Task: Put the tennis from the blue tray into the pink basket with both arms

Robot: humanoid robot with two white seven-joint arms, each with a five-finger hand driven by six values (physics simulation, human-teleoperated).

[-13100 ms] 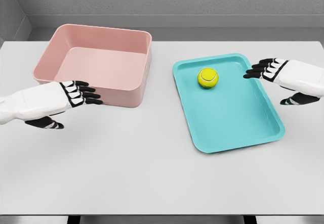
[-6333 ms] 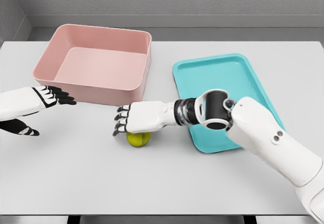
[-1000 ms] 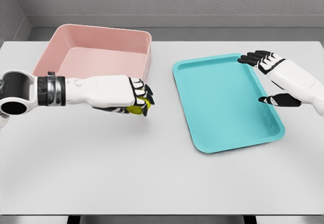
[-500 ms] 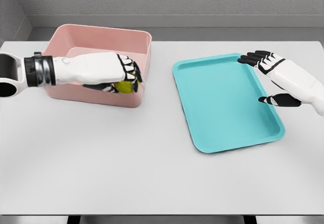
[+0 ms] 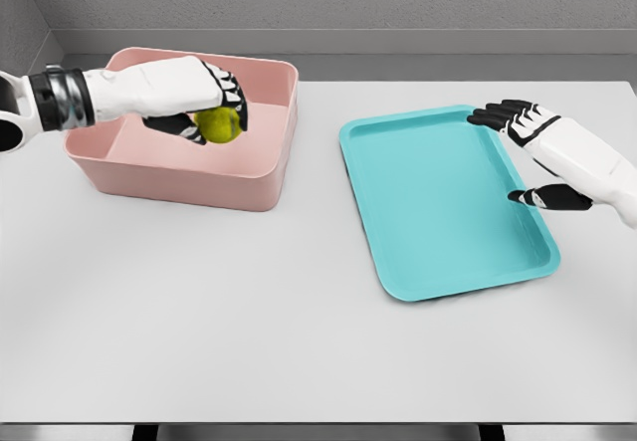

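I have the ball (image 5: 218, 123) gripped in my left hand (image 5: 189, 98), fingers curled around it, held over the basket (image 5: 185, 177) interior near the table's (image 5: 299, 341) far-left corner. My right hand (image 5: 542, 147) hovers open, fingers spread, over the tray's (image 5: 438, 212) right edge
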